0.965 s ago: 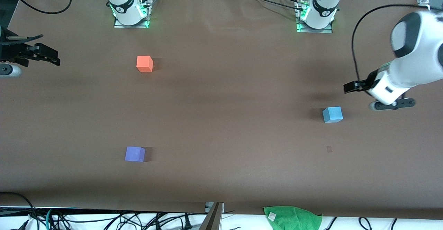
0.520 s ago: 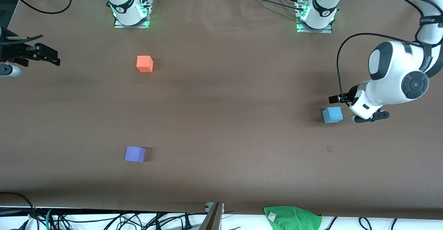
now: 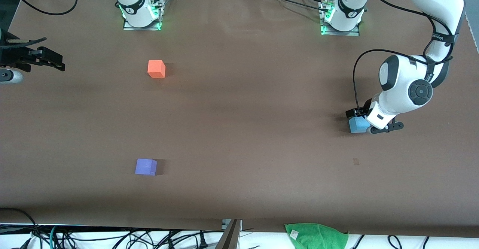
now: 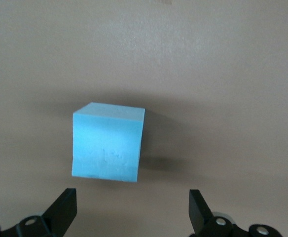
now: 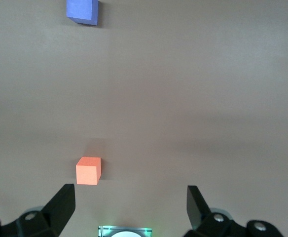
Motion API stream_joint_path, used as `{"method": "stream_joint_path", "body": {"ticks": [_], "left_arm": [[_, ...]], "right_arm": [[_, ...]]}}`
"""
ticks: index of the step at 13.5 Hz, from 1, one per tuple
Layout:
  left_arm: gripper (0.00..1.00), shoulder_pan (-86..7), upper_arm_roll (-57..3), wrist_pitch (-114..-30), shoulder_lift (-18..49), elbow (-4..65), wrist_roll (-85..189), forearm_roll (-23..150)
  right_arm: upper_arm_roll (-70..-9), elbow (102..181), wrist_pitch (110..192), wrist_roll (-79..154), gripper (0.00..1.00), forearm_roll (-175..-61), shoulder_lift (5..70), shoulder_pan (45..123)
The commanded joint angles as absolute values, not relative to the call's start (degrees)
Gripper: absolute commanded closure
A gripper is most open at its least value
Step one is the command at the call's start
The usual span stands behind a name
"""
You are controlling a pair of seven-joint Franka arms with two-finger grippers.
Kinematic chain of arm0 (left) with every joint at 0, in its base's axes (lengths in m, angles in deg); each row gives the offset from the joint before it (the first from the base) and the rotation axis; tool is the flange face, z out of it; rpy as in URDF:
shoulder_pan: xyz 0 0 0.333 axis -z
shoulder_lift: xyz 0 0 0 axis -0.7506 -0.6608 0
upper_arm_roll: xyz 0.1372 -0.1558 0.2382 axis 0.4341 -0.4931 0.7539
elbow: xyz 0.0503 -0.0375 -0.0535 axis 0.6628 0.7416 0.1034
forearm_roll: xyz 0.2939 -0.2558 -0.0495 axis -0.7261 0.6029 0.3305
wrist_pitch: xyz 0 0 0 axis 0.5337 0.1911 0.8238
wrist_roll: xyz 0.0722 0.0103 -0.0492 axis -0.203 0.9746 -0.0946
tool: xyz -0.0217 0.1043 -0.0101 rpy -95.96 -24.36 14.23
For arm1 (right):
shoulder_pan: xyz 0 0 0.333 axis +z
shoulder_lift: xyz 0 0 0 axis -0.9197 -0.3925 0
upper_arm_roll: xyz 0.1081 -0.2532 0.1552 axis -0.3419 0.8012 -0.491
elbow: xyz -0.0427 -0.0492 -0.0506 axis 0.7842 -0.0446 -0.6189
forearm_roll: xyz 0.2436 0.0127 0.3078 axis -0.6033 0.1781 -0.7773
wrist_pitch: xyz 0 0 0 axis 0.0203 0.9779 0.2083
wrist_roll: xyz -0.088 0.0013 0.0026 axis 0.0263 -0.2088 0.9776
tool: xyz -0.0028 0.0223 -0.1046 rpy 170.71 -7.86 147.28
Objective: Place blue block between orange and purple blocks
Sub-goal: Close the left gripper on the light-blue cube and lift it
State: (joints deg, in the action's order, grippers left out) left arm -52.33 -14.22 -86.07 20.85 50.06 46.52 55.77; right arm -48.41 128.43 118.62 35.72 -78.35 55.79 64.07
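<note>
**Inspector:** The left gripper (image 4: pixel 131 210) is hanging over the small matte sky-blue cube (image 3: pixel 357 124), fingers spread wide and empty; the cube is sitting off-centre between them, toward the left arm's end of the brown table (image 3: pixel 243 129).

**Onlooker:** So one finger could be nudging it aside?

**Inspector:** No, they're still above it. The right gripper (image 5: pixel 129 210) is waiting, also wide, well to the side of the bright orange cube (image 3: pixel 156 69); the violet-purple cube (image 3: pixel 146 166) is lying nearer the camera.

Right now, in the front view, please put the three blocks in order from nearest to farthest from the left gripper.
1. The blue block: directly under the open left gripper, at the left arm's end of the table.
2. The purple block: toward the right arm's end, nearest to the front camera.
3. The orange block: toward the right arm's end, close to the right arm's base; only slightly farther than the purple one.
</note>
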Motion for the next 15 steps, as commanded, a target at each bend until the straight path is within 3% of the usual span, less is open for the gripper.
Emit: {"method": "stream_joint_path", "body": {"ticks": [1,7,9,12,13,15], "left_arm": [[0.00,-54.26,-14.16,-89.27,19.02,49.78,49.75,55.91],[0.00,-54.53,-13.98,-93.41,15.41,48.81,51.52,55.91],[0.05,-54.53,-14.07,-95.87,13.92,48.73,51.69,55.91],[0.30,-55.58,-14.07,-97.55,13.03,48.55,53.79,55.91],[0.44,-55.59,-14.07,-97.55,13.03,48.55,53.80,55.91],[0.80,-55.50,-14.16,-97.38,13.20,48.55,53.19,56.00]], "right_arm": [[-48.43,127.17,118.31,36.75,0.00,-78.97,55.32,63.72],[-48.43,127.17,118.31,36.67,0.00,-78.97,55.32,63.72],[-48.43,127.17,118.31,36.67,0.00,-78.97,55.32,63.64],[-48.43,127.17,118.31,36.67,0.00,-78.97,55.32,63.72],[-48.43,127.17,118.31,36.67,0.00,-78.97,55.32,63.64],[-48.43,127.17,118.31,36.67,0.00,-79.05,55.32,63.64]]}}
